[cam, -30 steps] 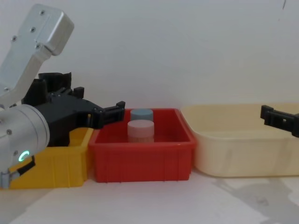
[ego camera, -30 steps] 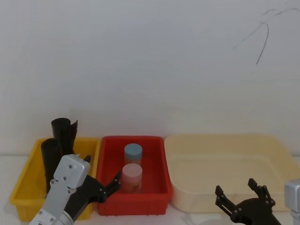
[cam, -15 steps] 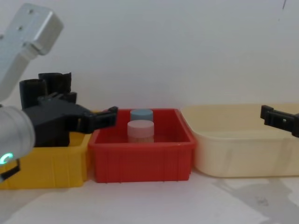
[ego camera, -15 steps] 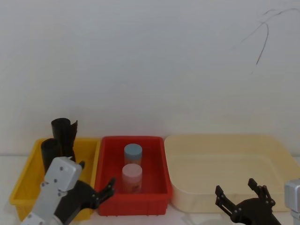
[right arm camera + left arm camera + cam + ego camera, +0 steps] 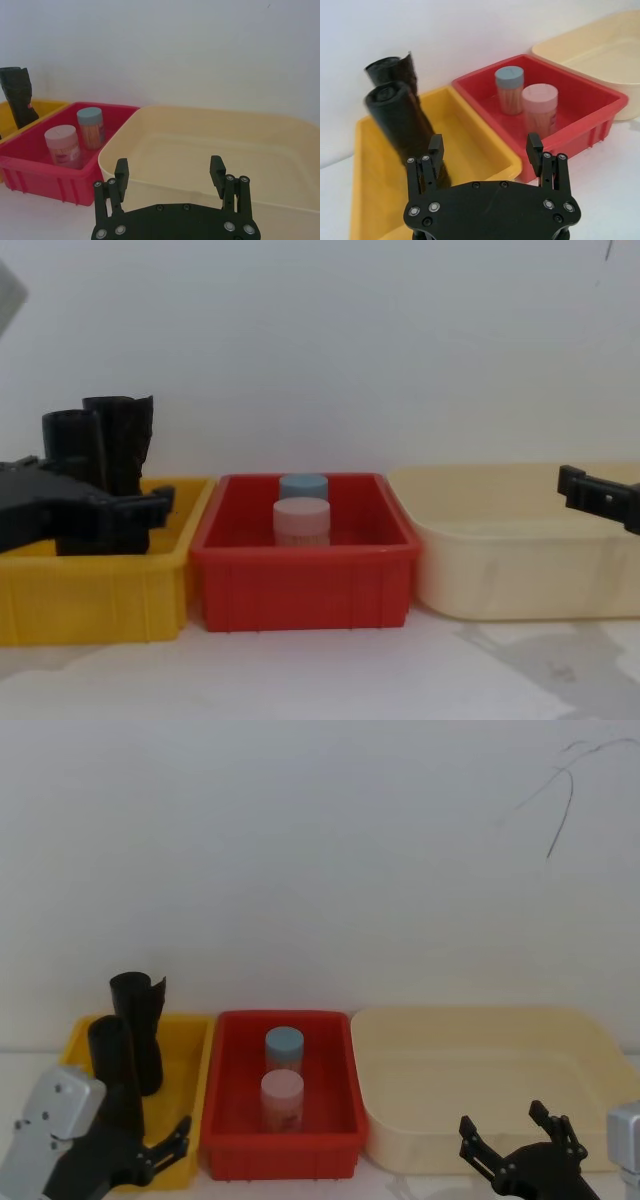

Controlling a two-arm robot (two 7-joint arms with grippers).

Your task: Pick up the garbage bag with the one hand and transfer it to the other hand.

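The garbage bag (image 5: 112, 1055) is the nearer black roll with the round, neat top, standing upright in the yellow bin (image 5: 62, 1065); it also shows as the front roll (image 5: 402, 117) in the left wrist view and at the left (image 5: 70, 455) in the chest view. A second black roll (image 5: 138, 1020) with a loose flap stands just behind it. My left gripper (image 5: 165, 1148) is open, low at the yellow bin's front right part, short of the bag; its spread fingers frame the bin (image 5: 485, 145). My right gripper (image 5: 505, 1120) is open and idle in front of the cream tub.
A red bin (image 5: 228, 1145) in the middle holds a blue-lidded jar (image 5: 284, 1045) and a pink-lidded jar (image 5: 282, 1092). A large cream tub (image 5: 600, 1050) stands on the right. A white wall runs close behind all the bins.
My left gripper has drawn back and swung left, from over the red bin's front left corner to the yellow bin's front. The right gripper and both rolls have not moved.
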